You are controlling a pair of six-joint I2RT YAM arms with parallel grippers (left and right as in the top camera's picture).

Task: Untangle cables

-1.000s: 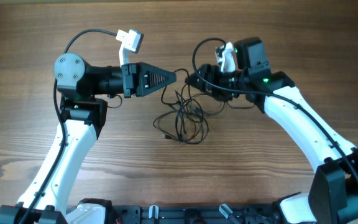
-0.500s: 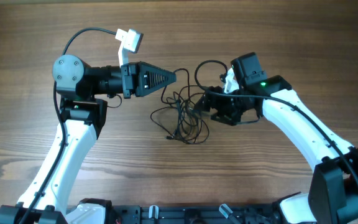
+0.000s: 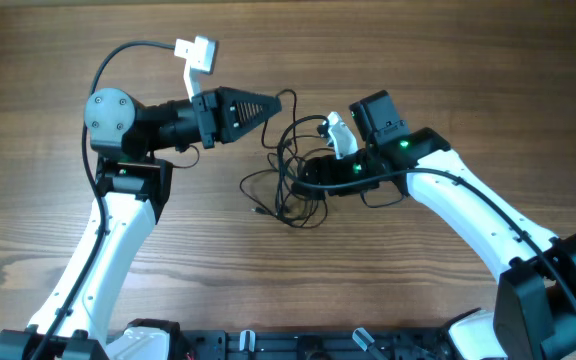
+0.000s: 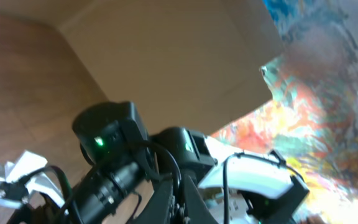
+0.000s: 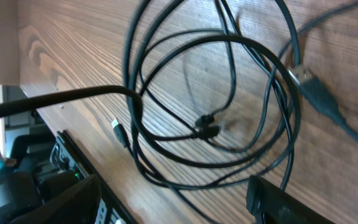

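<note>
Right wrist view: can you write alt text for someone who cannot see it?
Thin black cables lie in overlapping loops on a wooden table, one ending in a silver-tipped plug. The right gripper hangs open over them, its dark fingers at the bottom corners.

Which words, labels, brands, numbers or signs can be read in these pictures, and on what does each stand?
None can be read. The cables, the wooden table, the left arm and the right arm carry no legible print. The green light on the right arm is only a lamp.
</note>
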